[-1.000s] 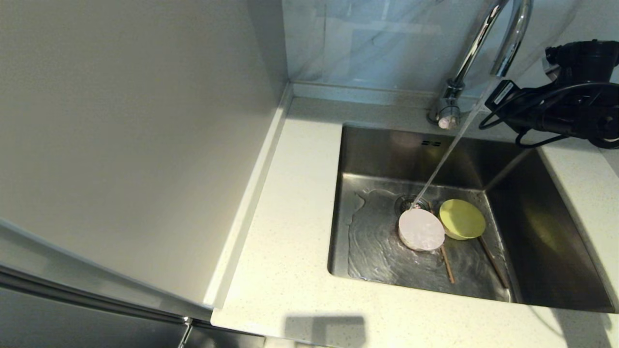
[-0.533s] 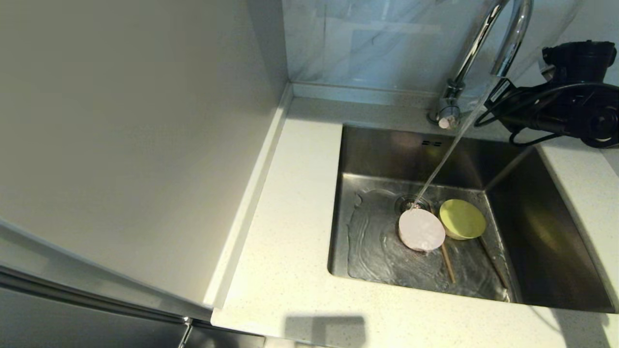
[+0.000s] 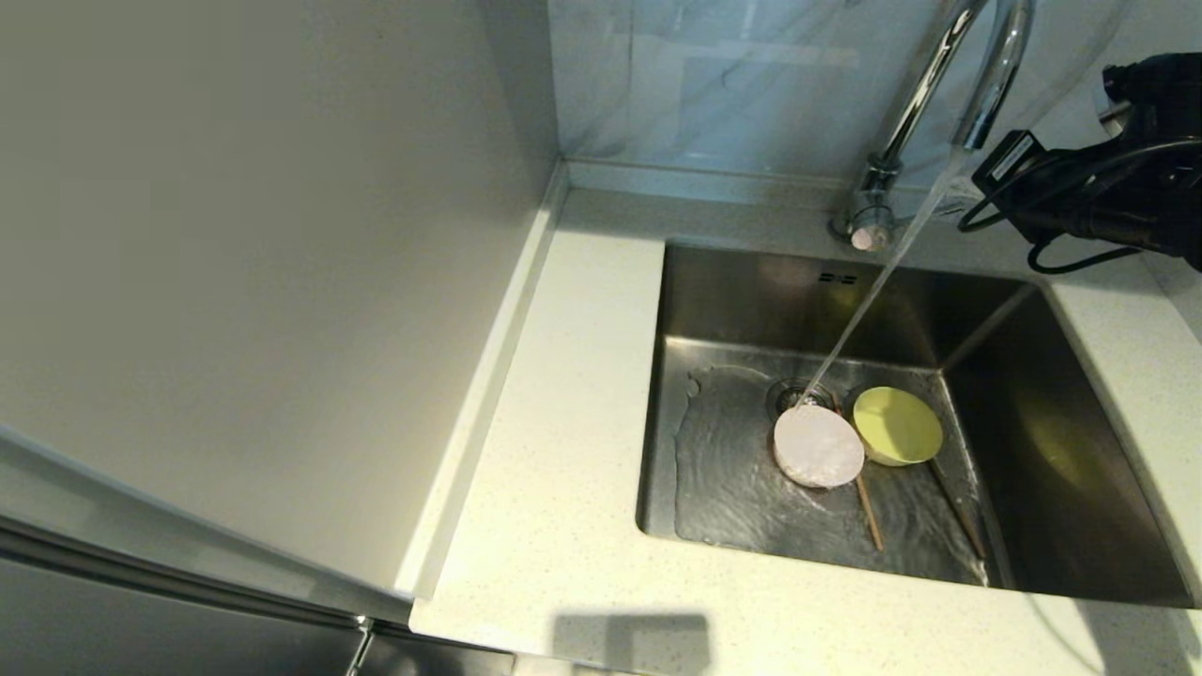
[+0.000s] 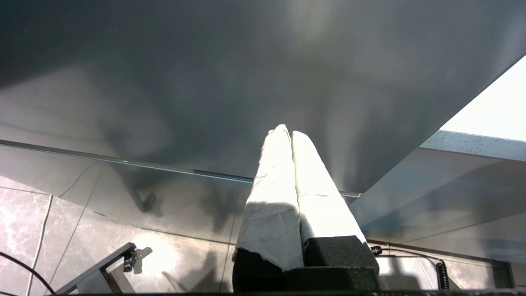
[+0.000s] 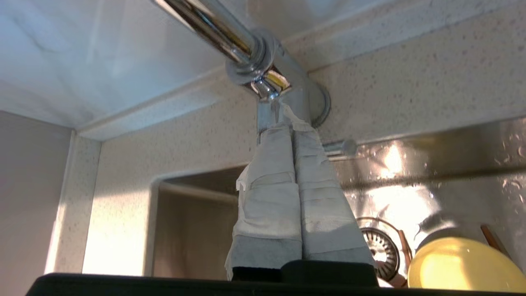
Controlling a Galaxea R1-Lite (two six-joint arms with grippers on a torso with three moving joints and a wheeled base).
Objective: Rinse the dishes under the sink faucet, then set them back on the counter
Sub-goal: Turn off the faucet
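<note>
Head view: water runs from the sink faucet [image 3: 948, 103] into the sink [image 3: 1080, 451], so rinsing looks under way, with lift-out and return to the counter [image 3: 563, 451] all left to do. Counter bare of dishes on the parts in view. All dishes sit on the sink floor: pale pink bowl [image 3: 818, 446] next to the drain strainer [image 3: 793, 394], stream landing at its far edge; yellow-green bowl [image 3: 898, 425] just beside the pink one, away from the stream, likely not properly rinsed. Two chopsticks [image 3: 869, 514] lie flat on the sink floor, partly under the bowls, awkward to pick. Right gripper [image 5: 289, 123] has its fingers pressed together, empty, tips close to the faucet base and side lever [image 5: 341, 147]; contact unclear. Left gripper [image 4: 286, 131] parked away from the sink, fingers together, holding nothing. Faucet neck overhangs the sink, could crowd any reach down.
</note>
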